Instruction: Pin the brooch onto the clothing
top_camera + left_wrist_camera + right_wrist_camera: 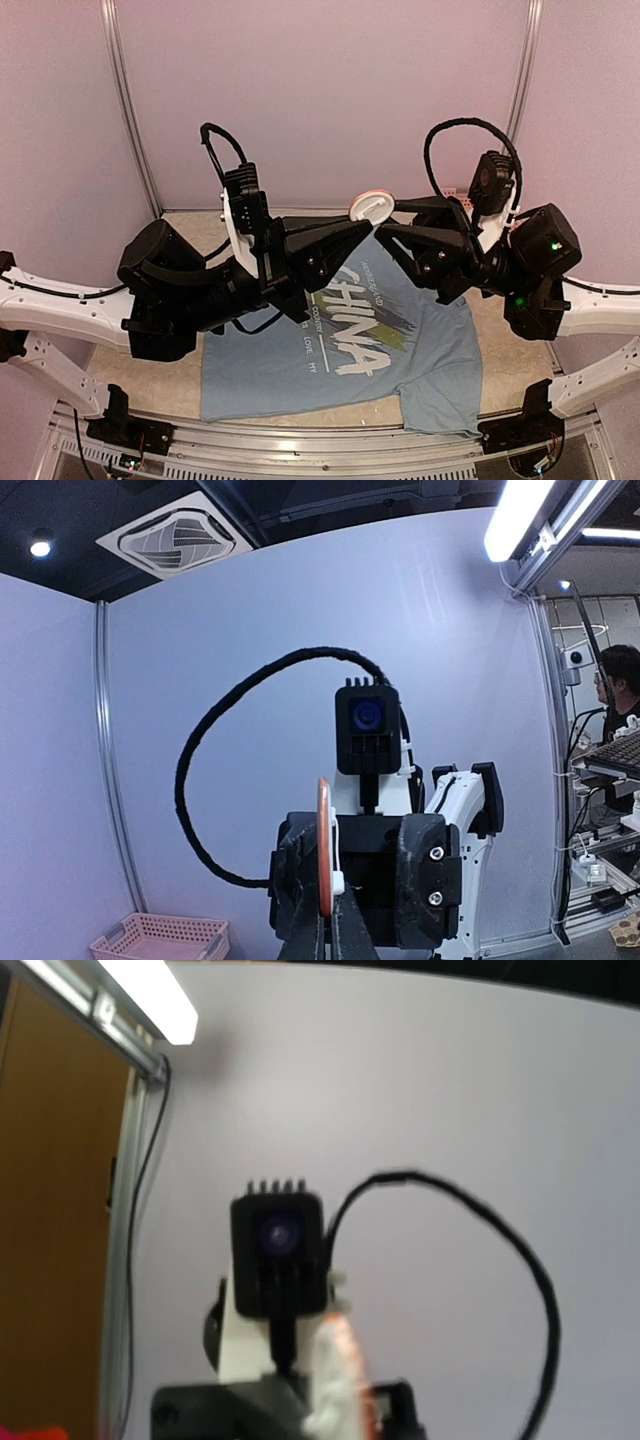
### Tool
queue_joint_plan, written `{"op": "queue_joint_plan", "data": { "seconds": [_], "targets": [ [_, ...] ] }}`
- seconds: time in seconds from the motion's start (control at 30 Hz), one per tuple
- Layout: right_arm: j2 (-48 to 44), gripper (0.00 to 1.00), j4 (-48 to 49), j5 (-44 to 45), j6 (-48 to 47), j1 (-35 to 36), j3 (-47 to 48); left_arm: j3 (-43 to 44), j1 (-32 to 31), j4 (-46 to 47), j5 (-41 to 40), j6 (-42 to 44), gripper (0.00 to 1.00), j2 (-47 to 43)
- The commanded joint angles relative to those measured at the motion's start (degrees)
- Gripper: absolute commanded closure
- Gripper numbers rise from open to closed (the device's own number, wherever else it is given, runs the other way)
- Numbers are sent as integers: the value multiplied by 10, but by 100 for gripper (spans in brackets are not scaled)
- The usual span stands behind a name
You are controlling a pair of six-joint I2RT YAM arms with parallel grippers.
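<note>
The light blue T-shirt with white "CHINA" lettering lies flat on the table below both arms. The brooch is a round white-backed disc held up in the air above the shirt's collar. In the left wrist view it shows edge-on, an orange rim with a white pin clasp. My left gripper is shut on its lower edge. My right gripper faces the left one, its two fingers spread apart on either side of the brooch. The right wrist view is blurred and shows the brooch, not my own fingers.
A pink basket stands at the back by the wall, partly seen behind the right arm. Pale walls with metal rails enclose the table. Both arms' black cables loop above the wrists.
</note>
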Motion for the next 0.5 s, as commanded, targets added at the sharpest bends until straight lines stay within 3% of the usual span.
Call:
{"op": "queue_joint_plan", "data": {
  "seconds": [0.0, 0.13, 0.23, 0.33, 0.47],
  "targets": [
    [-53, 53, -111, 26, -57, 8, 20, 0, -2, -58, -54, 14, 100, -28],
    [-114, 32, -335, 86, -129, 6, 74, 2, -2, -170, -120, 22, 100, -63],
    [-112, 27, -542, 130, -161, 5, 160, 16, -2, -286, -134, 21, 100, -85],
    [-78, 32, -719, 149, -173, 5, 243, 50, -3, -412, -126, 15, 100, -90],
    [-28, 49, -835, 173, -207, 5, 323, 78, -11, -526, -118, 21, 100, -85]
  ]
}}
